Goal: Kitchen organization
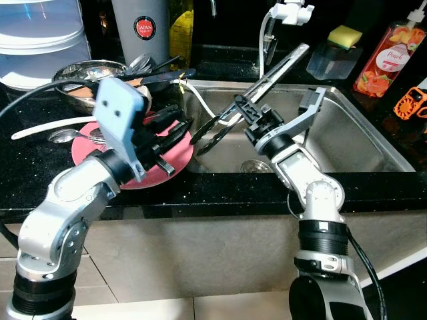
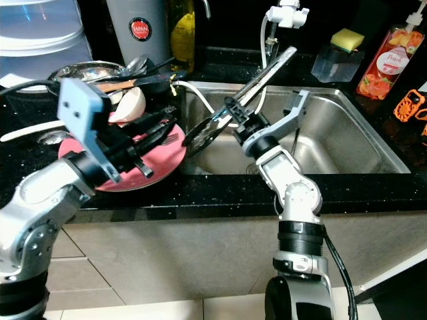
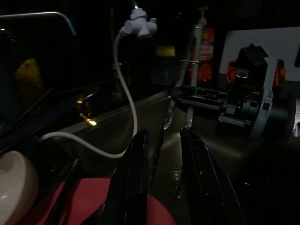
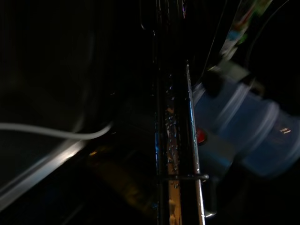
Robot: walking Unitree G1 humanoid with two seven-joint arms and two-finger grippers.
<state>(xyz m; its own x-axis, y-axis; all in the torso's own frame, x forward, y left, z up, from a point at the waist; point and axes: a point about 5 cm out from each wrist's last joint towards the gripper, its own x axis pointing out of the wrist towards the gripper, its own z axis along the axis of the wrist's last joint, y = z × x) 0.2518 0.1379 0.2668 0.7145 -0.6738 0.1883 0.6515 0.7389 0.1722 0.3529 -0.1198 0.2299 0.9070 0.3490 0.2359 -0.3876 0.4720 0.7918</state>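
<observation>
Right gripper [image 1: 248, 112] grips metal tongs [image 1: 257, 90] over the sink [image 1: 360, 133]; left gripper [image 1: 179, 130] (above pink plate [image 1: 175, 159]) seems narrowly parted.

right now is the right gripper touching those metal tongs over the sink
Touching. In the left eye view the right gripper is clamped around the tongs, holding them over the sink.

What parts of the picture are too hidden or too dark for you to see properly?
- Pink plate: the left gripper and its arm cover most of it in both eye views.
- Steel bowl: contents hidden by its rim.
- Right wrist view: dark and blurred; the long metal utensil stays unclear.
</observation>
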